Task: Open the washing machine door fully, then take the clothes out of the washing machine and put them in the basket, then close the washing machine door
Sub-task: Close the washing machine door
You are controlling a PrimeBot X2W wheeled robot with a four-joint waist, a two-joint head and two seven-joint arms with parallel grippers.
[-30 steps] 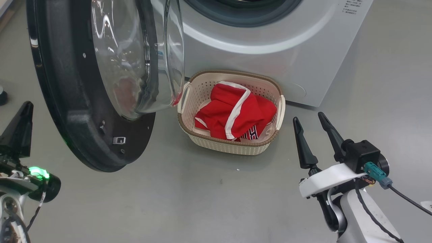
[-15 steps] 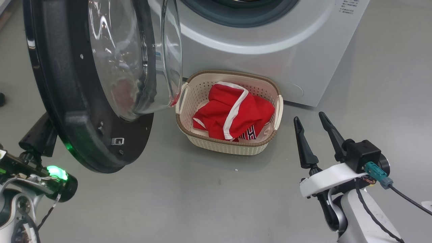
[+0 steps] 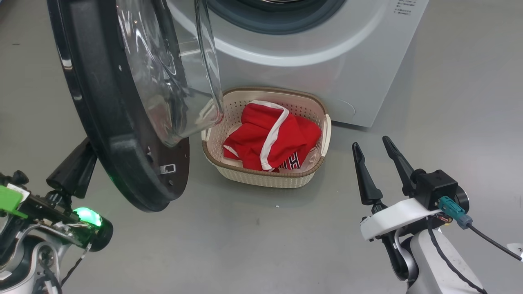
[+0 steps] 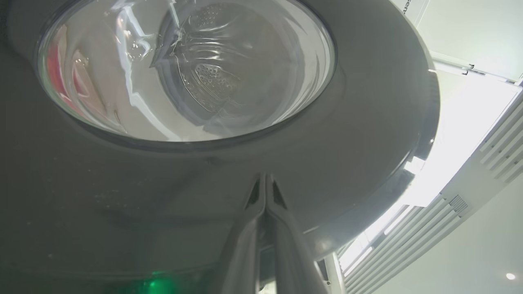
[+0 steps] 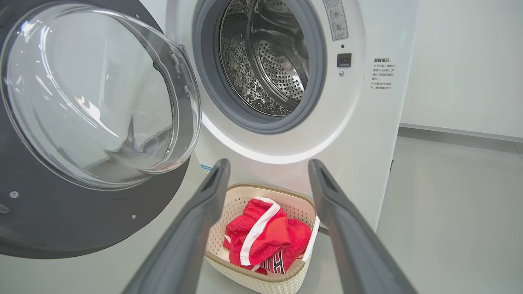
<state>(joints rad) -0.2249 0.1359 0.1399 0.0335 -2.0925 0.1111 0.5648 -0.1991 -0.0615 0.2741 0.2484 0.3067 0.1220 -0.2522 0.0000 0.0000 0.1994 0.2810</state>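
The clothes (image 3: 265,139) are laid in the basket (image 3: 261,179), set before the washing machine (image 3: 306,81). The door (image 3: 102,122) is hung left of both.

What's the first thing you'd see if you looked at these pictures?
The big round door hangs open on the left, its clear glass bowl bulging out beside the basket. Bright red clothes lie piled in that cream basket on the floor, right in front of the white washing machine, whose shiny steel drum looks empty.
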